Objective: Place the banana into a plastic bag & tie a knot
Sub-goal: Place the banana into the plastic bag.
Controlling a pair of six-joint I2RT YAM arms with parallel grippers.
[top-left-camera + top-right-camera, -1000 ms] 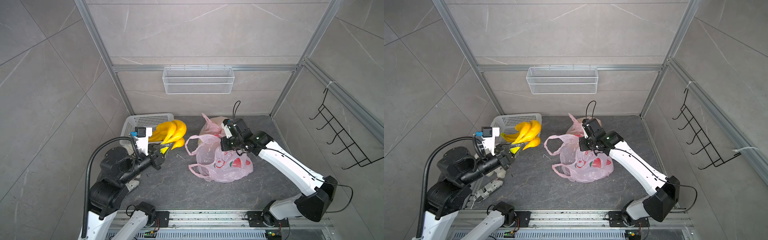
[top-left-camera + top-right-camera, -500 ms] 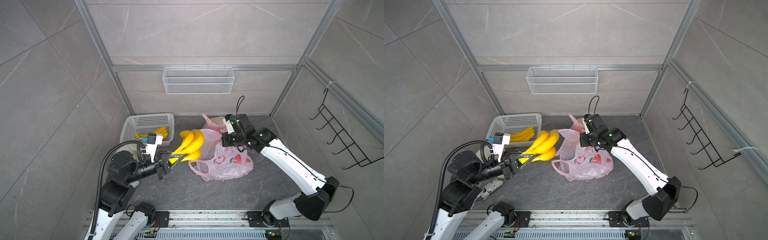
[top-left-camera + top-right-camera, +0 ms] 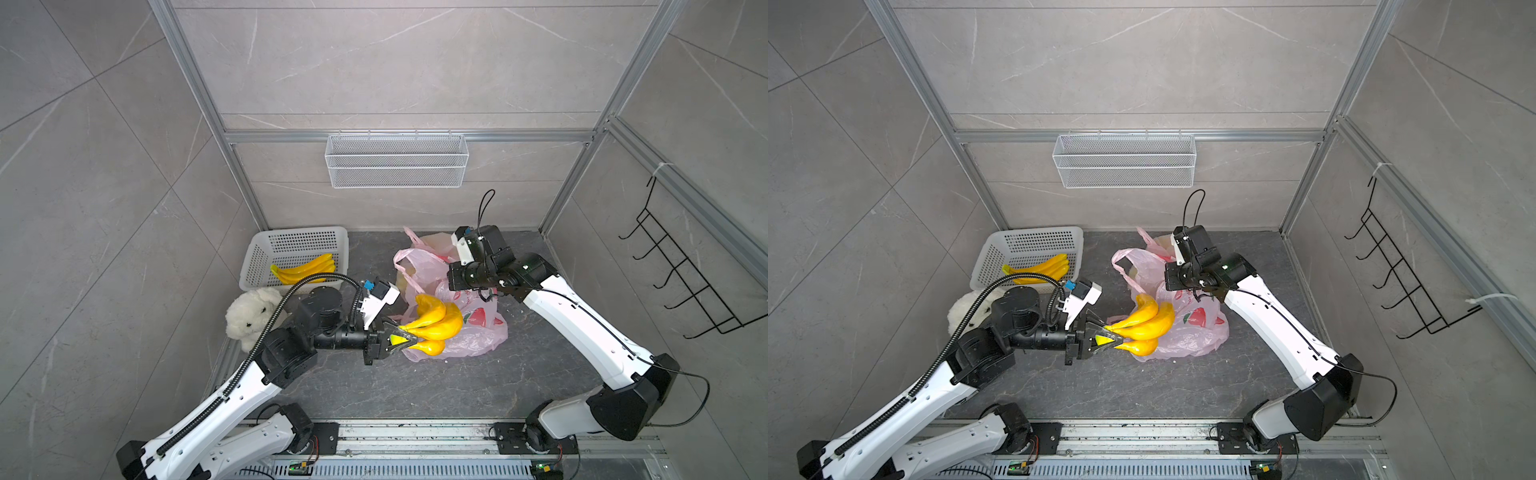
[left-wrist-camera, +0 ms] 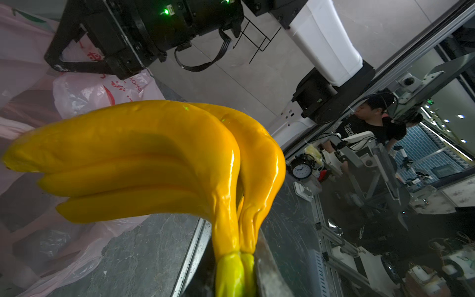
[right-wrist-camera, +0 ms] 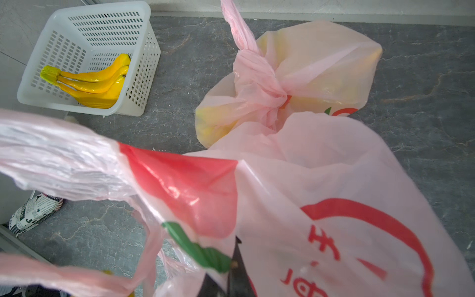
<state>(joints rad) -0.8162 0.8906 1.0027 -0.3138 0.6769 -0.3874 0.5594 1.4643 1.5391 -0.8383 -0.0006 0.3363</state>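
Top views: high, looking down, whole surface (image 3: 415,386) shared. Left wrist: close on banana bunch (image 4: 144,159). Right wrist: close over plastic bag (image 5: 334,180).

Open floor (image 3: 415,386) runs along the front rail in both top views, a wide passage between the two arms. The middle is blocked by the pink plastic bag (image 3: 478,336), with a tied bag (image 3: 430,243) touching it behind. The left gripper (image 3: 405,338), clamped on the banana bunch (image 3: 436,318), bars the bag's left side and the right gripper (image 3: 451,282), pinching its raised rim, bars the far side. A white basket (image 3: 253,270) and plush toy (image 3: 249,311) crowd the left wall, leaving a narrow bare lane between basket and bags.
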